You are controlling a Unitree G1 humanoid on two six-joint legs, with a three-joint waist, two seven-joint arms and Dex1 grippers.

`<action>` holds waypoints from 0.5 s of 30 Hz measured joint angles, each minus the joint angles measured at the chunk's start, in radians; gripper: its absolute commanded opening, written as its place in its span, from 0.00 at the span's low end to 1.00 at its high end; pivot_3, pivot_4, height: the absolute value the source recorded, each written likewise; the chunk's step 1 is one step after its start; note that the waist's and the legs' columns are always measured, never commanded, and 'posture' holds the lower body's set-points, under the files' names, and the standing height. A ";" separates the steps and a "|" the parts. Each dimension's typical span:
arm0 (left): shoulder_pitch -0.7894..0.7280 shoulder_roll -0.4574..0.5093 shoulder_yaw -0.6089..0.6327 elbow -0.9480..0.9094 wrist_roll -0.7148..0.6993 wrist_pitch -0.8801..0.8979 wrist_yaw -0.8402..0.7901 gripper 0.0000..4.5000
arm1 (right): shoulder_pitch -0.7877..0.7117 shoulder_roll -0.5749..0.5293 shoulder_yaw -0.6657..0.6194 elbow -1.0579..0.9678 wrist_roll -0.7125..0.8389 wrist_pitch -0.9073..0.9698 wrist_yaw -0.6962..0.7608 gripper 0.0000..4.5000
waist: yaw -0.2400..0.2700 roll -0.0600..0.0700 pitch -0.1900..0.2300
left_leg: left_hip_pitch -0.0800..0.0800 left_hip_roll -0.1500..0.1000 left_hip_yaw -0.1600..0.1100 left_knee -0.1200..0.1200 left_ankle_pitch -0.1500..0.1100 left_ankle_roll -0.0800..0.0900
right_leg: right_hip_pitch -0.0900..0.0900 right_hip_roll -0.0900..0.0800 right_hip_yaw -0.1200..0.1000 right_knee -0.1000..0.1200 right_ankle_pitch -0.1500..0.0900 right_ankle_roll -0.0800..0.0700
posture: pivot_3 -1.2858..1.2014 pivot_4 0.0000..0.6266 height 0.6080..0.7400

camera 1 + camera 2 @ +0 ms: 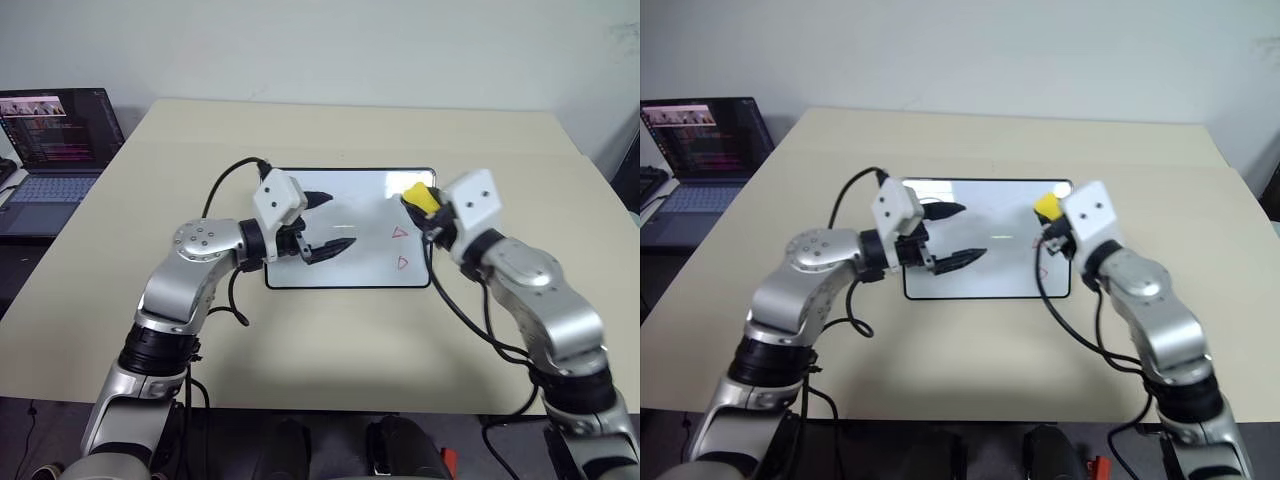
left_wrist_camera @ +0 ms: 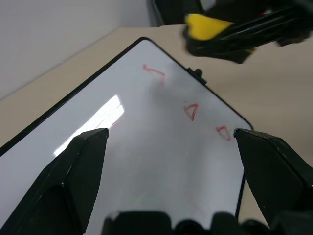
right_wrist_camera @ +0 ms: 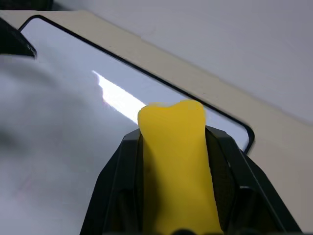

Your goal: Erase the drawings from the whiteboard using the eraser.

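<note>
A broad beige table (image 1: pixel 330 330) is seen, with an open dark laptop (image 1: pixel 55 140) beside its left edge. The glossy white whiteboard (image 1: pixel 350 262) with a thin black frame lies flat at the table's middle. The left arm is bent inward, and its left gripper (image 1: pixel 328 222) is held level above the board's left part, fingers spread and empty. The right gripper (image 1: pixel 418 205) is raised over the board's upper right corner, clamped on the small yellow oblong eraser (image 1: pixel 419 196). Two small red triangle drawings (image 1: pixel 400 233) are found on the board's right part, below the eraser.
</note>
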 measured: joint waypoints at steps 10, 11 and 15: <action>-0.047 -0.024 0.000 0.056 0.001 0.030 0.009 1.00 | -0.095 0.099 0.035 0.256 -0.160 -0.129 -0.074 0.31 | 0.001 0.000 0.000 | -0.001 0.001 0.001 0.000 0.000 0.000 | -0.002 -0.002 0.001 0.000 0.000 0.000 | 0.52 0.24 1.00; -0.047 -0.026 0.000 0.056 0.001 0.031 0.008 1.00 | -0.103 0.103 0.032 0.278 -0.171 -0.137 -0.080 0.31 | 0.001 0.000 0.000 | -0.001 0.001 0.001 0.000 0.000 0.000 | -0.002 -0.002 0.001 0.001 0.000 0.000 | 0.52 0.24 1.00; -0.039 -0.028 0.000 0.052 0.001 0.031 0.008 1.00 | -0.113 0.102 0.025 0.326 -0.198 -0.159 -0.082 0.31 | 0.001 0.000 0.000 | -0.001 0.001 0.001 0.000 0.000 0.000 | -0.002 -0.002 0.001 0.001 0.000 0.000 | 0.52 0.24 1.00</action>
